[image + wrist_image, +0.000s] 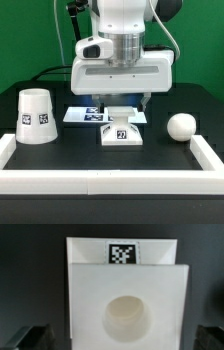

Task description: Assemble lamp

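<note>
The small square stepped base (122, 133) stands on the black table at the middle, its tag facing the camera. My gripper (122, 104) hangs right above it, open and holding nothing. In the wrist view the base (128, 286) fills the picture, with its oval socket hole in the upper step. My gripper (120, 339) straddles it, and the dark fingers (35, 336) stand off both sides without touching. The tapered shade (37, 115) stands at the exterior view's left. The ball-shaped bulb (180, 126) lies at the right.
The marker board (85, 115) lies flat just behind the base, partly hidden by my gripper. A low white wall (110, 180) borders the table along the front and both sides.
</note>
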Tool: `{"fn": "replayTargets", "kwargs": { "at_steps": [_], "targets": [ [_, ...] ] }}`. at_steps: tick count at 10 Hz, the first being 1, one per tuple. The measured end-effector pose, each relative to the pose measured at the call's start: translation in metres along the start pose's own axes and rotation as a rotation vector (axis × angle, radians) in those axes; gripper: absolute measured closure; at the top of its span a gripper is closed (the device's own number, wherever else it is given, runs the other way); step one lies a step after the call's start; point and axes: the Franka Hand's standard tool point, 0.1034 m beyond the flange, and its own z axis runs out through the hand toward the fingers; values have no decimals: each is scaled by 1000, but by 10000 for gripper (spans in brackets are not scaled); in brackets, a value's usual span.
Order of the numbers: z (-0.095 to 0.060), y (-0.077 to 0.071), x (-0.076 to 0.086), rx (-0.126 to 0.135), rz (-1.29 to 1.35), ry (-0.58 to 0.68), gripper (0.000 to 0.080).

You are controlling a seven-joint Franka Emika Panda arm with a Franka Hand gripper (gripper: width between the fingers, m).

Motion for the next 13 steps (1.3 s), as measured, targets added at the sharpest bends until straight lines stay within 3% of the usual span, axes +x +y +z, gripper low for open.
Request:
{"fn": "replayTargets", "kwargs": {
  "at_steps": [4, 5, 6, 11, 12, 13],
  "targets": [
    [5, 0, 0, 0, -10, -1, 100],
    [5, 0, 0, 0, -10, 0, 229],
    [5, 0, 0, 0, -11, 0, 265],
    [5, 0, 0, 0, -12, 0, 265],
    [5, 0, 4, 1, -13, 1, 265],
    [3, -2, 17, 1, -17, 13, 264]
  ]
}}
